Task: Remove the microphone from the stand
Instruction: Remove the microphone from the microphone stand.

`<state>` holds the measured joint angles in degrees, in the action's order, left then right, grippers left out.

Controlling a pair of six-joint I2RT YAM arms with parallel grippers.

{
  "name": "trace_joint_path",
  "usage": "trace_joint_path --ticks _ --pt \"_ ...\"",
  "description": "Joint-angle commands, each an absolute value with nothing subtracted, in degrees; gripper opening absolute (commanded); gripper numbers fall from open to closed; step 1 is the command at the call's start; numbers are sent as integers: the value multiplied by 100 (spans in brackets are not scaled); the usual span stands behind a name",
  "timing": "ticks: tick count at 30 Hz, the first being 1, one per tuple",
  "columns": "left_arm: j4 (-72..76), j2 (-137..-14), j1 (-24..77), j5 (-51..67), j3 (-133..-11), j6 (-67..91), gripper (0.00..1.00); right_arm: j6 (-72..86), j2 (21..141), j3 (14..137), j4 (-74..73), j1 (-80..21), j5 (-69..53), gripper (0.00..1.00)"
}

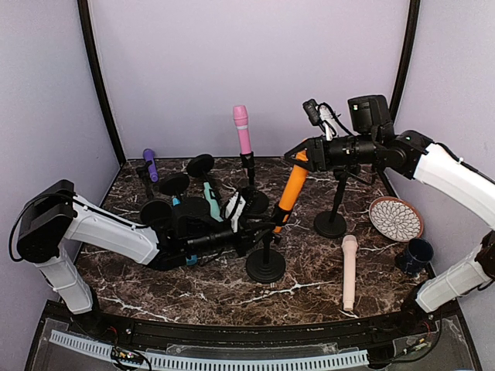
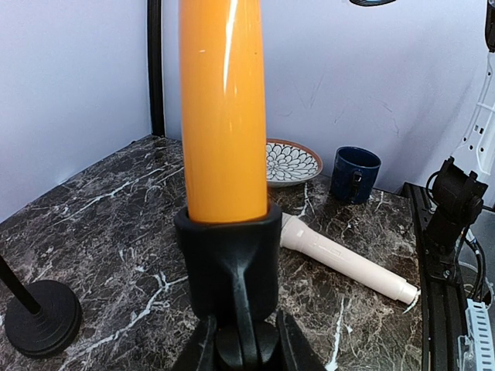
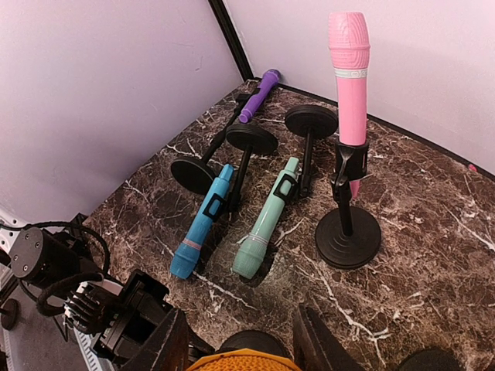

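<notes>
**Dark marbled tabletop** (image 1: 193, 290), closed in by pale walls at left, rear and right.

- **Far left:** a purple microphone (image 1: 149, 165) sits in the rear corner. A blue microphone (image 3: 203, 224) and a mint microphone (image 3: 267, 220) lie clipped to toppled stands, crowding the left arm.
- **Centre:** the left gripper (image 1: 261, 226) is clenched on the black round-based stand (image 1: 265, 268), just under its clip (image 2: 232, 263). The smooth orange microphone (image 1: 290, 193) sits in that clip, tilted up to the right (bare marble shows in front of the base). The right gripper (image 1: 300, 158) grasps its top end, one finger on each side.
- **Right:** a second black stand (image 1: 331, 224), a cream microphone (image 1: 349, 270) lying flat, a patterned plate (image 1: 395, 219) and a navy mug (image 1: 418, 253) near the right wall.
</notes>
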<state>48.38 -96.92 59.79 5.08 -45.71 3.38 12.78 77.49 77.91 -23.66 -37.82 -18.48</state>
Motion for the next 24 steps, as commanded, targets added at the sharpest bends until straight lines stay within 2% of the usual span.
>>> trace_joint_path --ticks 1,24 --pt "3762 -9867 5969 475 -4219 398 0 1217 7372 8132 -1204 -3463 -1425 30" --pt "3771 -9876 5972 459 -4209 405 0 1218 7125 8209 -1230 -3360 -1400 29"
